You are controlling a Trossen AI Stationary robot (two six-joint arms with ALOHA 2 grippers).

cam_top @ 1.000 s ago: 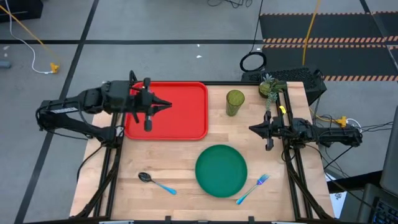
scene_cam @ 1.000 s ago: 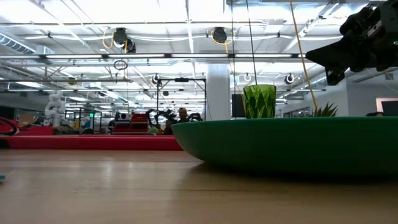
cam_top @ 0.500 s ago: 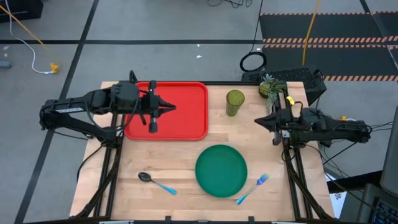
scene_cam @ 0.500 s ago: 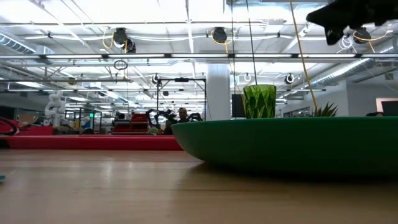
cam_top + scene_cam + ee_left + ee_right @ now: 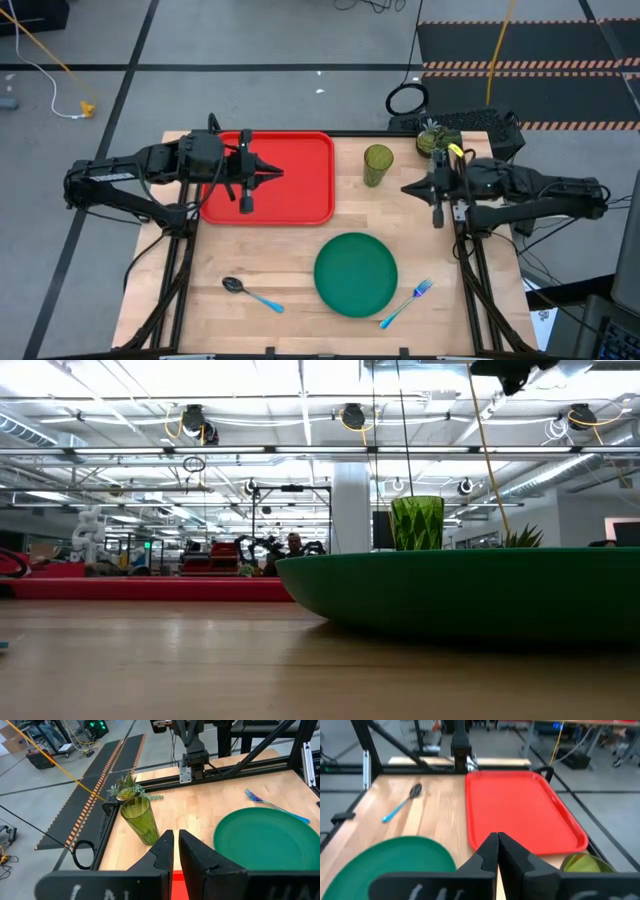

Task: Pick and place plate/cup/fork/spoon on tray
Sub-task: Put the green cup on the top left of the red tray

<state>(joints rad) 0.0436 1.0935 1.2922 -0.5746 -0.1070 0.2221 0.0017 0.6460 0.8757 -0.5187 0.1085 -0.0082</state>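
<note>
Nothing on the tray [image 5: 290, 180] yet; both arms raised, empty.

Left gripper [image 5: 272, 173] above tray, fingers nearly touching, nothing between. Right gripper [image 5: 408, 187] just beside cup [image 5: 378, 165], fingers together, holding nothing. Cup upright near small potted plant [image 5: 431, 140], well apart from tray's edge. Plate [image 5: 356, 273] at front centre, fork [image 5: 404, 303] just to its right, spoon [image 5: 250, 292] off to its left. Risks, as judgement: closed fingers nudging and tipping the light cup on approach; brushing the plant close behind; thin plate rim slipping from a pinch.

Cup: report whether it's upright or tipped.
Upright. The cup stands on the table, open mouth up in the high view, walls vertical in the low view.
</note>
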